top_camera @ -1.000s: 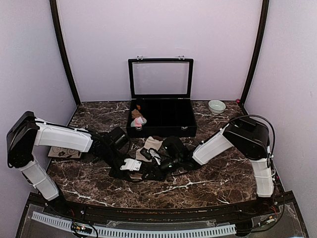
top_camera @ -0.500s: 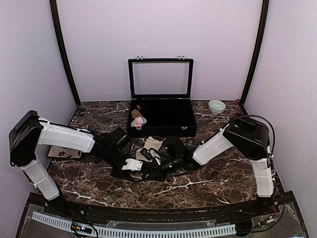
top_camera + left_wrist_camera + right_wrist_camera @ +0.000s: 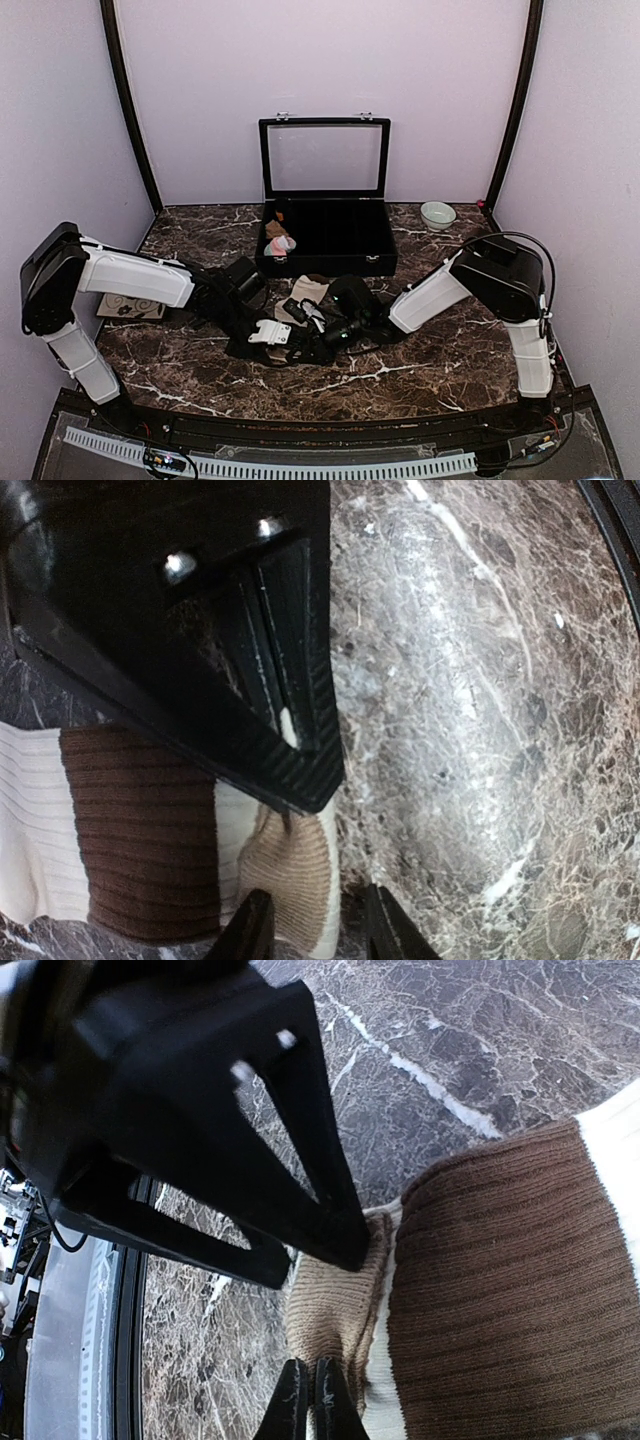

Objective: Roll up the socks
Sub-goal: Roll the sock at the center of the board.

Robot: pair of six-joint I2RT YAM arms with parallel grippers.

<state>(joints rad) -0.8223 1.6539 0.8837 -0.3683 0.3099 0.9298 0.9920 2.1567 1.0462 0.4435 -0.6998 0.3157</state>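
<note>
Right gripper (image 3: 308,1400) noted pressed shut, tips nipped on the tan toe end of the cream-beige sock (image 3: 140,850). Left gripper (image 3: 315,935) noted narrowly parted, its 2 fingertips set either side of that same tan end; whether any fabric is pinched there cannot be told. Both pincers are brought tip to tip just in front of the black box (image 3: 375,262), toward its left half. The sock is laid flat on the marble table (image 3: 430,370) in front of the box, brown band and cream ribbing spread out, no turn of a roll to be seen. Progress is judged at about 1 of 2. A pink sock (image 3: 281,244) is seen bundled in the box's front-left compartment, apparently rolled and stowed. The cream-beige one is judged unrolled, with rolling and stowing left. Box recorded open, glass lid (image 3: 325,158) upright. Just behind the pink sock a small tan-brown bundle (image 3: 277,227) is held. The remaining compartments are dark and nothing is made out in them. A pale bowl (image 3: 437,214) is stood right of the box's back corner, contents not visible.
</note>
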